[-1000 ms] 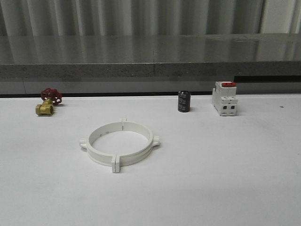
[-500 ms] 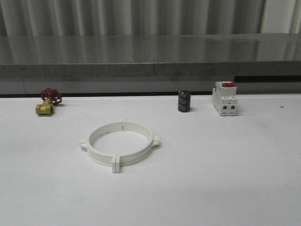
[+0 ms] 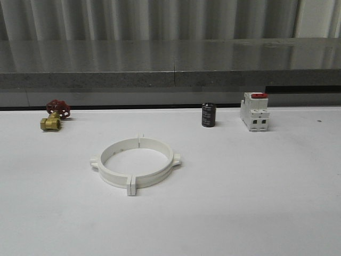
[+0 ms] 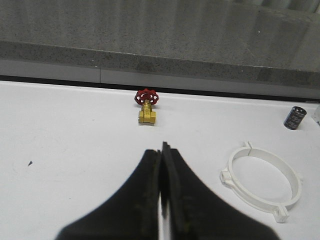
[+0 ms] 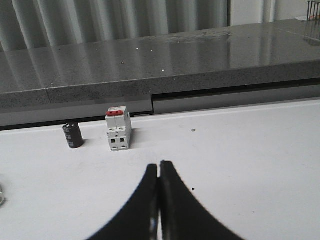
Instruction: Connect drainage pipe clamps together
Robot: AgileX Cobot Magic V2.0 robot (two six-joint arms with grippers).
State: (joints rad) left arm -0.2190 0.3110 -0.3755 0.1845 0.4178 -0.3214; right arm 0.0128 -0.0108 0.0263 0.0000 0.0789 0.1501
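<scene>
Even, soft overhead light; faint shadows on the white table (image 3: 240, 202). Mild sheen on the grey ledge (image 3: 176, 56). Slightly grainy, soft focus.

Two black claws, each with a pair of tapered fingers

The left claw (image 4: 161, 152) is matte black: two broad fingers that flare wide at the base and curve inward to narrow tips, with only a thin pale seam between them; one finger (image 4: 172, 172) ends in a slim, slightly raised point that stands just above its partner's blunter tip. The right claw (image 5: 159, 167) has the same dark, smooth build, its two fingers (image 5: 148, 187) mirrored like a pointed arch, the inner edges straight and the outer edges sweeping outward. No cables, screws or markings can be made out on either claw; the surfaces look plain and unglossy.
</scene>
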